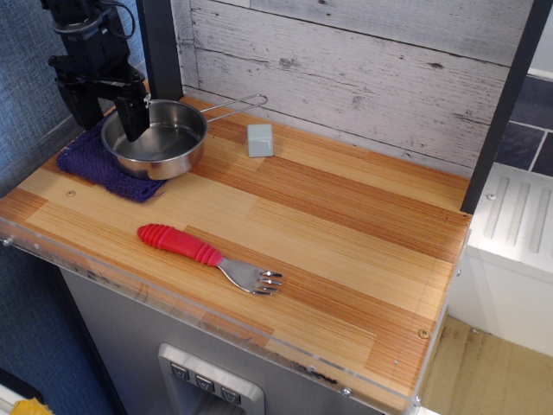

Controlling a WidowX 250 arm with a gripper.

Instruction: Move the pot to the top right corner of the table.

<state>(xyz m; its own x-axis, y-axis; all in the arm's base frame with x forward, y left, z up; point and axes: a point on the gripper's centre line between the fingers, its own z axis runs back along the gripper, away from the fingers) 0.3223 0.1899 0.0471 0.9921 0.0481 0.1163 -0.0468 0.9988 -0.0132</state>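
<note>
The shiny steel pot (164,143) sits at the back left of the wooden table (346,251), partly on a purple cloth (99,164). Its thin wire handle points right, toward the back wall. My black gripper (108,119) hangs over the pot's left rim with its jaws apart. One finger (132,117) reaches down inside the pot and the other finger (84,108) is outside it on the left, so they straddle the rim. I cannot tell whether either finger touches the rim.
A small grey block (260,140) stands just in front of the pot's handle. A fork with a red handle (207,257) lies near the front edge. A dark post (160,47) rises behind the pot and another stands at the back right (505,104).
</note>
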